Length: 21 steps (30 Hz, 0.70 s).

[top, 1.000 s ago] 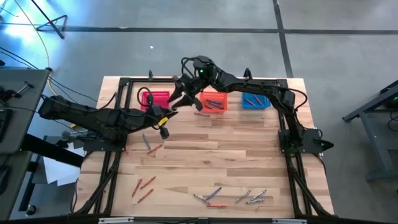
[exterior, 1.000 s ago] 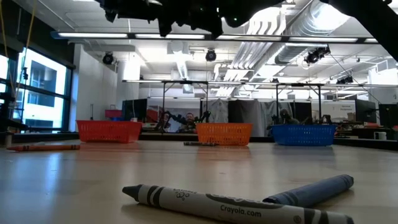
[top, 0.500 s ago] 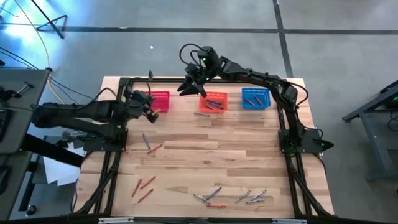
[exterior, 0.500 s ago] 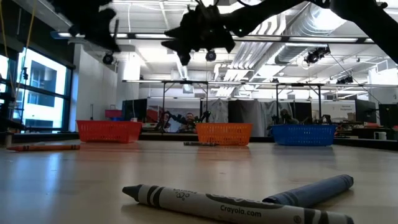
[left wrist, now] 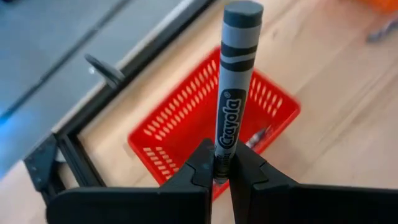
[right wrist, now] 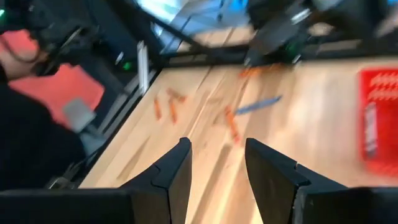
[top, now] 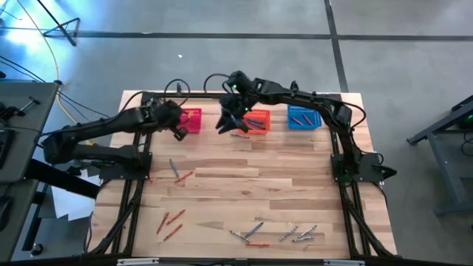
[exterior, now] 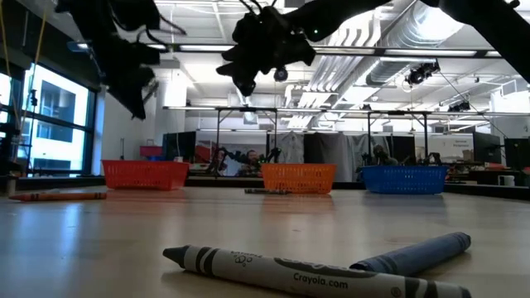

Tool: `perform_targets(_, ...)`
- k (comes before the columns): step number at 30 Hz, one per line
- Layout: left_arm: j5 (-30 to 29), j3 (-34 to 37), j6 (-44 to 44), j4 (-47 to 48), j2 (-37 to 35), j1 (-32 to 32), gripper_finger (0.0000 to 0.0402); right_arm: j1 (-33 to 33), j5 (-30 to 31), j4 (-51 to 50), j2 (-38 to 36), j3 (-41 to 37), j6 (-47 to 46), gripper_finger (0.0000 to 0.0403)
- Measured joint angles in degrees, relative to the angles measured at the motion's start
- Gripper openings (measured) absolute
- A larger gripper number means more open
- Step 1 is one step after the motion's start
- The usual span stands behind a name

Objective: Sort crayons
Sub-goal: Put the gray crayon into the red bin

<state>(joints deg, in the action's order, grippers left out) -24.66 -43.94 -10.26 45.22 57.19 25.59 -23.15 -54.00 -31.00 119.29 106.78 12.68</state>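
My left gripper [top: 179,131] [left wrist: 222,155] hangs over the red basket [left wrist: 205,118] at the far left, shut on a grey crayon [left wrist: 235,68]. My right gripper [top: 228,124] [right wrist: 217,158] hovers open and holds nothing, just left of the orange basket [top: 256,120]. The blue basket [top: 303,117] stands to the right of that. Loose crayons lie flat on the table: two at the left middle [top: 178,172], red ones [top: 170,220] near the left front and several [top: 273,235] along the near edge. One [top: 240,135] lies in front of the orange basket. My left gripper pinches the grey crayon near its lower end [left wrist: 222,163] between its two fingers. The crayon stands across the fingers, its free end rising toward the wrist camera. The fingers slant down from the table's left toward the red basket. The crayon is lifted clear above it.
A black frame rail [top: 222,94] runs behind the baskets along the far edge, with side rails at left [top: 133,192] and right [top: 347,199]. In the low view a grey crayon [exterior: 290,269] and a bluish one [exterior: 414,252] lie close to the camera.
My left gripper has swung from the table's left middle toward the far edge, over the red basket, and tipped downward, still shut on the grey crayon. My right gripper has tipped down and sunk a little beside the orange basket, staying open.
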Motion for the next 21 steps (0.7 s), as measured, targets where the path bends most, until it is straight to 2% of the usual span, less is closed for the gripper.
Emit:
perform_targets(7,8.04,0.04,7.34,-3.09,8.47,9.05,0.0007,0.61,1.96,-16.28,-4.85,-0.02,8.24,0.0141)
perform_targets(13,17.44,0.04,10.99,-8.21,13.54,14.40,0.0017,0.85,9.35,-28.17,-9.06,-0.02,11.66,0.0141)
perform_targets(21,17.62,0.04,13.39,-8.25,19.15,16.91,0.0053,1.59,19.03,-34.91,-11.44,-0.01,10.13,0.0141)
